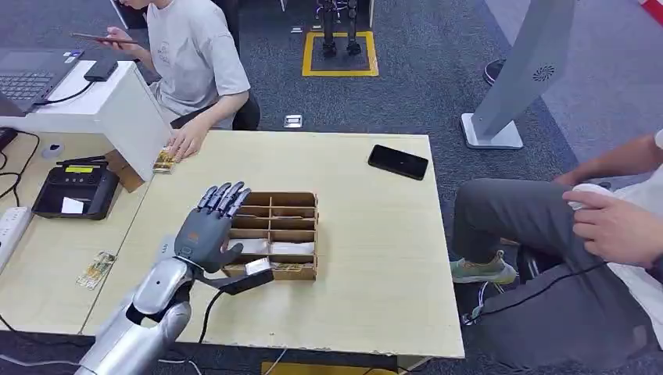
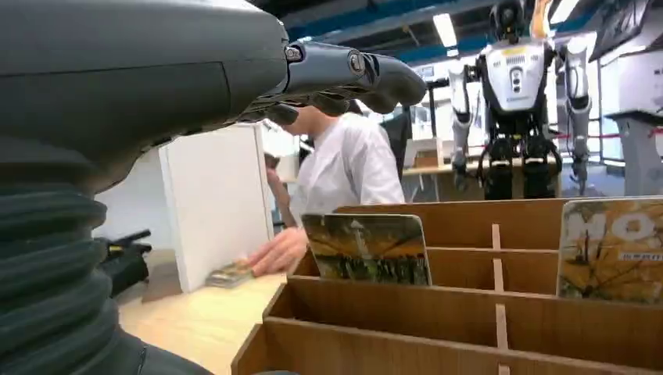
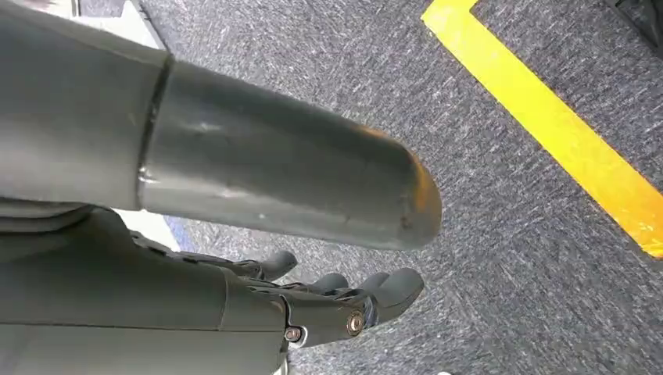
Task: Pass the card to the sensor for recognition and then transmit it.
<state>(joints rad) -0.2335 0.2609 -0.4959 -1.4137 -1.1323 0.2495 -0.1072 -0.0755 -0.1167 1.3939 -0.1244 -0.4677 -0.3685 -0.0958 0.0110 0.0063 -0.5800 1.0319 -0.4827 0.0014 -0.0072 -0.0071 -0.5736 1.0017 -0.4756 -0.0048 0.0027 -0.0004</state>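
Left hand: the left hand hovers over the near-left part of the wooden card box, fingers stretched forward and close side by side, thumb out to the side; it holds nothing
Right hand: the right hand hangs beside the body over grey carpet, fingers nearly straight, nothing in them
Card: in the left wrist view a yellow-toned card stands upright in a compartment of the box, just ahead of the hand, and a second card stands in a neighbouring compartment; other cards lie in the near row in the head view
Sensor: the black card reader sits on the adjoining table to the robot's left, well apart from the box
People: one person sits behind the table with a hand on a small stack of cards; another person's hand shows at the right
Step in hand: judged to be the reach for a card, no grasp made yet
Risk, grasp: the card is thin and stands between wooden dividers, so closing fingers could strike a divider, tip the card flat, or shove the light box across the table
Risk, wrong pick: two cards stand close, so both could be caught
Risk, carry: a weak pinch could drop the card on the way across to the reader
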